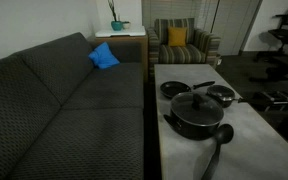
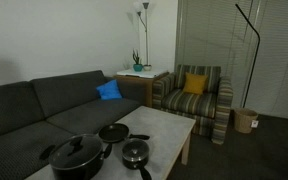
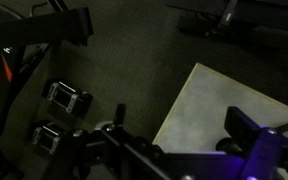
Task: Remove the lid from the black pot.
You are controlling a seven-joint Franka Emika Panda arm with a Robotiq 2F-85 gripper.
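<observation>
Two pans (image 1: pixel 176 89) crowd the black pot (image 1: pixel 196 120) on the table (image 1: pixel 179 155). The lid (image 1: pixel 194 103) sits square on the pot, knob up, which suits a grasp from above. The gripper (image 3: pixel 179 135), jaws spread and empty, hangs above the table's corner, with the pot well apart and outside the wrist view.

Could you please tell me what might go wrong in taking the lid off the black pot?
Two small pans sit close beside the black pot; a lifted lid could knock them.
The pot stands near the table's edge, so a sideways tug might drag it off.
The wrist view shows floor and a table corner, not the lid, so the approach may miss.
</observation>
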